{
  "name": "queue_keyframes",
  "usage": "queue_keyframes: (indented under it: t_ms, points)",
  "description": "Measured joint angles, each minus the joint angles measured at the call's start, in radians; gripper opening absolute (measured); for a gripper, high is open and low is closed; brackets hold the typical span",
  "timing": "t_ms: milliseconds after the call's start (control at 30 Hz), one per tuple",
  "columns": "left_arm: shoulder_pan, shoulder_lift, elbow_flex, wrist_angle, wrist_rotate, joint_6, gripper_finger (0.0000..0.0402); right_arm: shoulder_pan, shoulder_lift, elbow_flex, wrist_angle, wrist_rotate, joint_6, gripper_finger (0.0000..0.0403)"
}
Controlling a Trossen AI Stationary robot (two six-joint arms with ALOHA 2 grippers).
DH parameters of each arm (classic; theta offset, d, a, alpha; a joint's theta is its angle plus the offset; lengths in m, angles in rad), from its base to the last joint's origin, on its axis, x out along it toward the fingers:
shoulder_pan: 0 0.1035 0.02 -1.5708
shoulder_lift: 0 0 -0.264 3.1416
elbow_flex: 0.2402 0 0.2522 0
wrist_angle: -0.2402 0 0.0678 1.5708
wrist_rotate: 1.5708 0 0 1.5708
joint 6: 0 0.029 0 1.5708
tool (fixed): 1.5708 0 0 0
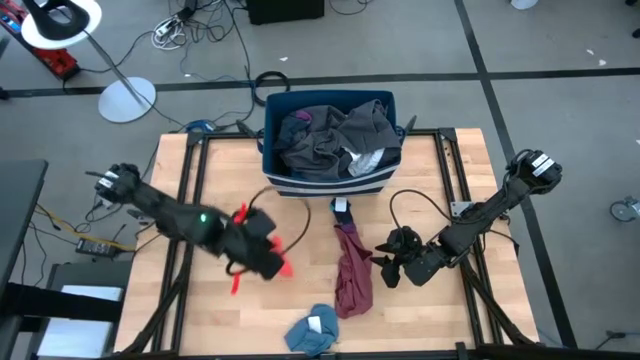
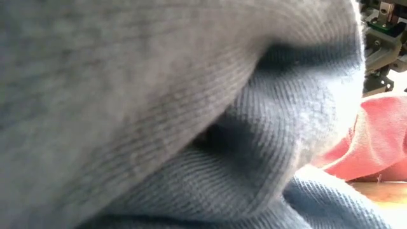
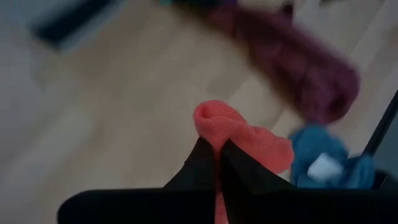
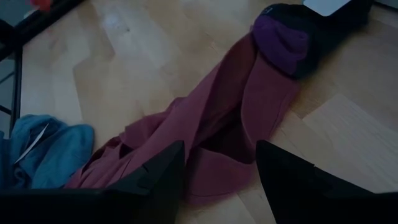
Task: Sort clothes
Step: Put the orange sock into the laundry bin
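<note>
Ribbed orange-red sock pinched in left claw.

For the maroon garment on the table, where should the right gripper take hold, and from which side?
Probably the bunched middle folds of the maroon garment, from above: it lies flat and stretched out on the table, so only raised creases give purchase. The open right gripper already hovers beside that part, away from the bright blue garment.
</note>
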Motion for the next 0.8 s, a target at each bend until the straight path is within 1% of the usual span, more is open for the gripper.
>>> queue_keyframes:
  t_ms: [300, 467, 567, 667, 800]
  points:
    - [0.229, -0.001, 0.296, -0.023, -0.101, 0.394, 0.0007, 0.0, 0.0, 0.0, -0.002, 0.0, 0.0, 0.0199]
    - [0.383, -0.001, 0.423, -0.015, -0.111, 0.557, 0.0007, 0.0, 0.0, 0.0, -0.003, 0.0, 0.0, 0.0199]
    - [0.476, -0.002, 0.471, 0.015, -0.128, 0.638, 0.0007, 0.0, 0.0, 0.0, -0.007, 0.0, -0.007, 0.0199]
    - [0.559, -0.002, 0.489, 0.093, -0.128, 0.735, 0.0007, 0.0, 0.0, 0.0, -0.006, 0.0, -0.016, 0.0199]
    - [0.65, 0.006, 0.49, 0.232, -0.09, 0.889, 0.001, 0.0, 0.0, 0.0, -0.006, 0.0, -0.017, 0.0199]
